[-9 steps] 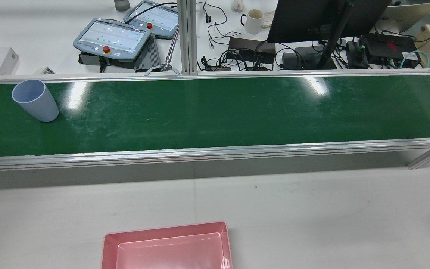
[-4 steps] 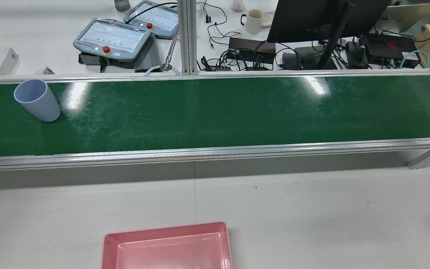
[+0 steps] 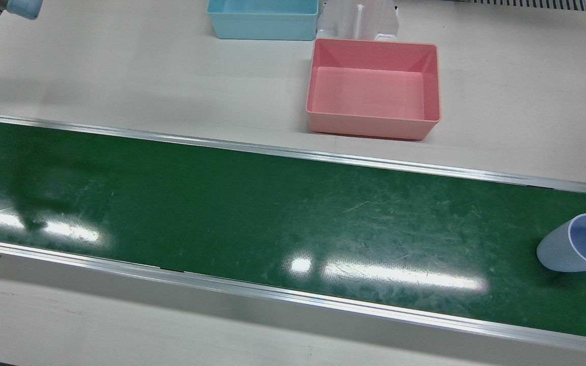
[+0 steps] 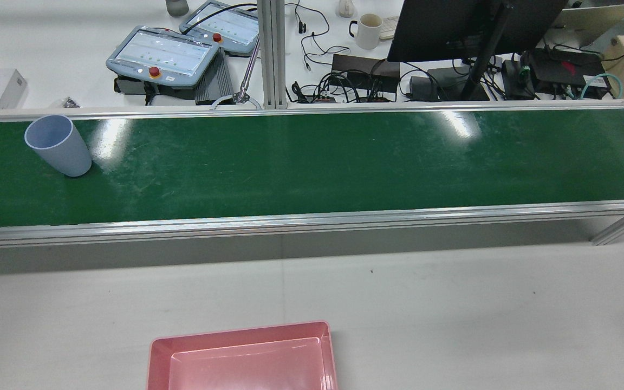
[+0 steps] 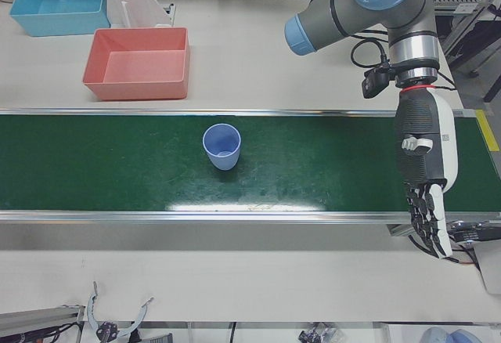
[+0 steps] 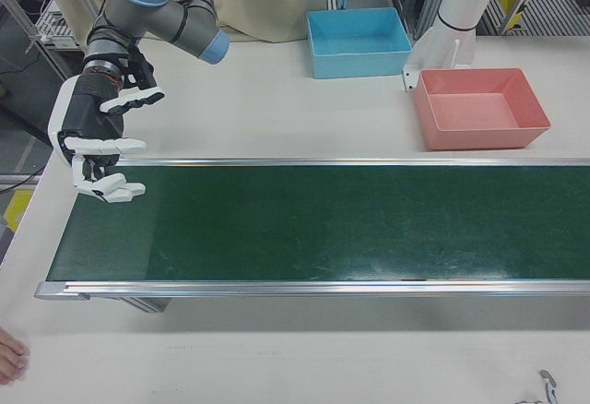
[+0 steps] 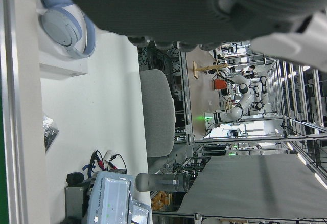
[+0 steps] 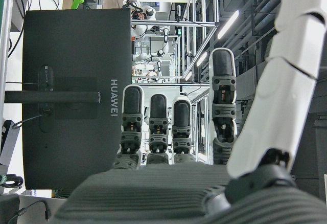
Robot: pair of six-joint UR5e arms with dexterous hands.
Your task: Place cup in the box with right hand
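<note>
The blue cup (image 5: 222, 146) stands upright on the green belt (image 5: 117, 163), well apart from the pink box (image 5: 138, 63) on the counter (image 5: 258, 61); right hand (image 6: 97, 141) and left hand (image 5: 425, 175) hang open, fingers spread, holding nothing

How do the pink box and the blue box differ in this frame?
The pink box sits nearer the green belt; the blue box sits farther back on the white table. In the right-front view the pink box lies right of the white pedestal and the blue box left of it. Both are open-topped, rectangular and empty; the cup stands on the belt.
</note>
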